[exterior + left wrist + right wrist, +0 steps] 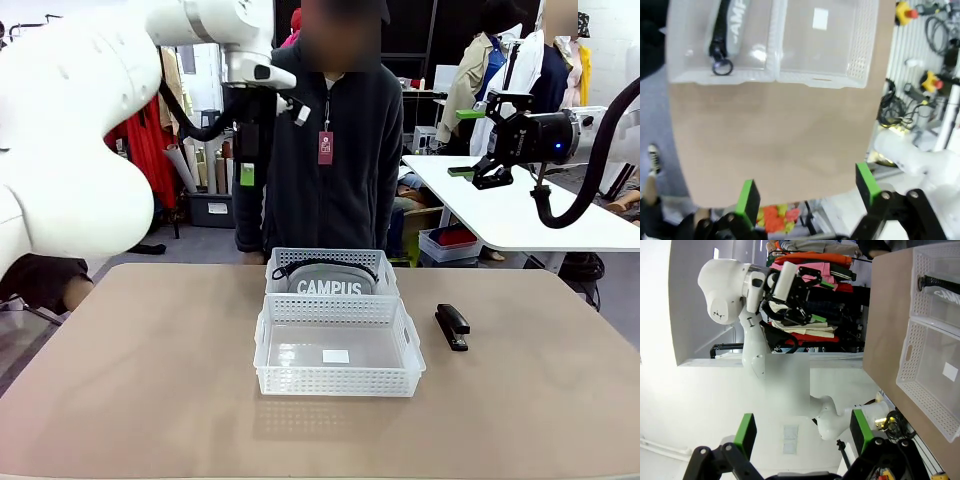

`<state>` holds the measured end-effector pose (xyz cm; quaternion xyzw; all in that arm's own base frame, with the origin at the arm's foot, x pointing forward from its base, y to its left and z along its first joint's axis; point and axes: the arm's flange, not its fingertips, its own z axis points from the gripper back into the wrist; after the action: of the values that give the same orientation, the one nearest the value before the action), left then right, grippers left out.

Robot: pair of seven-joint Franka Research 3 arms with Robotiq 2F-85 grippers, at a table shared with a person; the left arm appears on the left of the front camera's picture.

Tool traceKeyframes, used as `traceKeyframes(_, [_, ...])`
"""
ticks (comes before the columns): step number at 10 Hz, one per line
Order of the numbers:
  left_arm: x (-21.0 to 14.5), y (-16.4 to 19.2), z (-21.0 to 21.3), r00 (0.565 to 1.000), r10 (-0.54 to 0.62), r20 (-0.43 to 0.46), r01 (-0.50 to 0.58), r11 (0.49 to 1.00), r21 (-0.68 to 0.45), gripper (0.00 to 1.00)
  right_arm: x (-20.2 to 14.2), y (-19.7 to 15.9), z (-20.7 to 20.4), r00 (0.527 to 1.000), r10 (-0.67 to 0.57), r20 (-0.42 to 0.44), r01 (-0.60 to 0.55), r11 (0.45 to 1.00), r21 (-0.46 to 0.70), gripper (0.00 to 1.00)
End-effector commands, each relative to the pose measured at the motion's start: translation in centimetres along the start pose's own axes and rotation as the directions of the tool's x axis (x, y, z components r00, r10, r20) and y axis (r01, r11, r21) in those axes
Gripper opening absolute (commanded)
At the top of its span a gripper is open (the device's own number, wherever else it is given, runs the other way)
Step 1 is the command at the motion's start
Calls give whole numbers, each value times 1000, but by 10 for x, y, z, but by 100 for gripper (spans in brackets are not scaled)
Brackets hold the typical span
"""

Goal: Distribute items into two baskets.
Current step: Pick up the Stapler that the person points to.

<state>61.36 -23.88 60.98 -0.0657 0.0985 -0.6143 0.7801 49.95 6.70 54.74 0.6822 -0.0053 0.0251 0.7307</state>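
Task state, as judged: half done. One item is placed, one is left
- Pouch [335, 281]: grey, lies in the far basket [331, 254]. Its long axis runs left to right across the basket, the "CAMPUS" lettering faces the robot's side, and the black strap arches over its top edge
- Near basket [337, 382]: touches the far one along its long side. It holds no item – just a small white label on its floor
- Stapler [451, 327]: black, lies flat on the table [150, 380] just beside the near basket's right end, apart from it. Its long axis runs near to far, with the far end leaning slightly left; which end is the mouth cannot be told. By this reading it belongs in the near basket
- Left gripper [807, 192]: raised high over the table's left part, fingers wide apart, holding nothing
- Right gripper [464, 142]: raised well above the stapler's side of the table, fingers wide apart, holding nothing
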Motion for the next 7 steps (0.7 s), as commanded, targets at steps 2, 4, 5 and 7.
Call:
traceKeyframes(2, [-84, -86, -92, 992, 81, 100, -84, 996, 31, 100, 0, 2, 0, 1000, 2, -2, -2, 1000, -4, 100])
traceKeyframes(4, [-119, -101, -96, 974, 192, 122, -194, 981, -1, 100, 0, 2, 0, 1000, 2, -2, -2, 1000, -4, 100])
traceKeyframes(5, [-135, -109, -100, 972, 225, 64, -222, 974, -47, 100, 0, 2, 0, 1000, 2, -2, -2, 1000, -4, 100])
traceKeyframes(7, [-148, -123, -114, 972, 188, -139, -209, 965, -160, 100, 0, 2, 0, 1000, 2, -2, -2, 1000, -4, 100])
